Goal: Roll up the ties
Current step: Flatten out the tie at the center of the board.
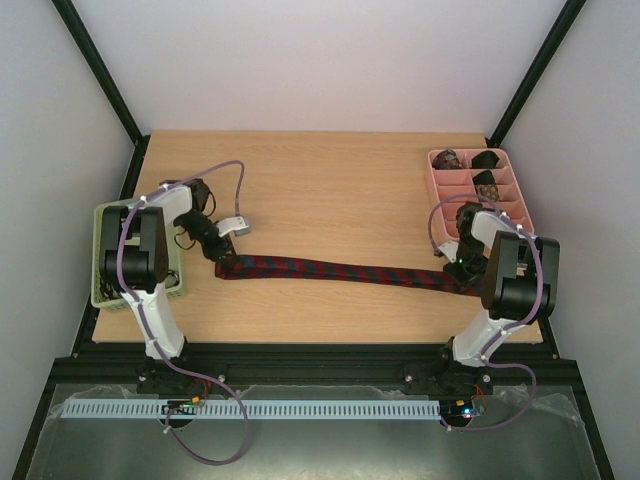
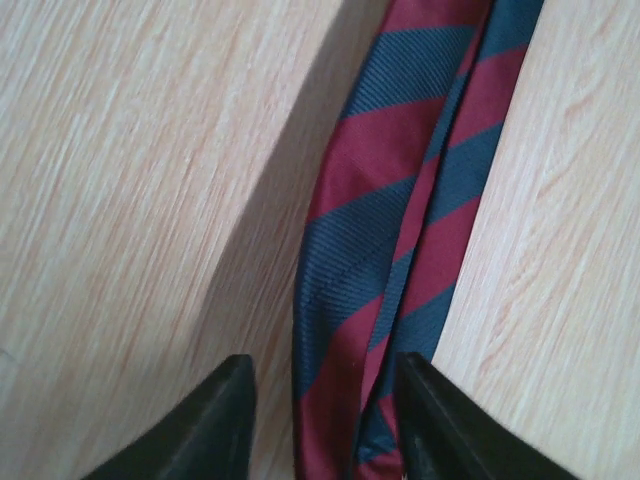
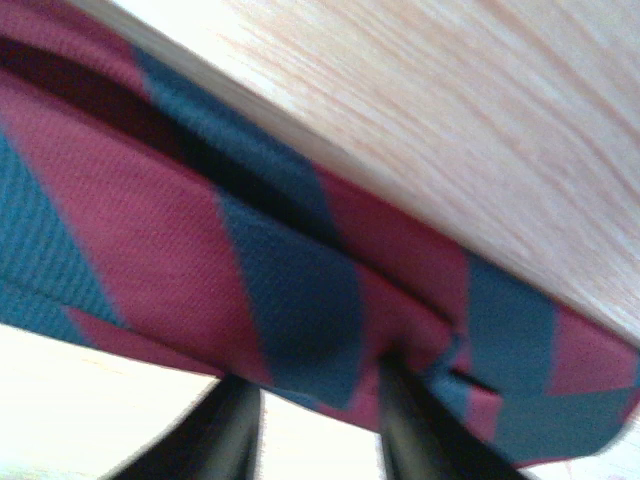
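Left arm: folded above the green basket [image 1: 98, 262] at the left edge of the frame, wrist reaching right.
Left gripper [image 2: 322, 362]: fingers apart, straddling the tie's end, with a gap on one side; not clamped.
Right arm: bent at the right, wrist angled down.
Right gripper [image 3: 318, 378]: fingers apart, with blurred cloth just past the tips.
Striped tie [image 1: 340, 268]: flat, stretched between the two grippers across the lower middle.
Room: bare table [image 1: 330, 190] above the tie; near edge close below; pink tray [image 1: 513, 190] with rolled ties [image 1: 487, 182] at upper right.

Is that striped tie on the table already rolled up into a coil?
No, the red and navy striped tie lies stretched out in a long strip across the table, not coiled.
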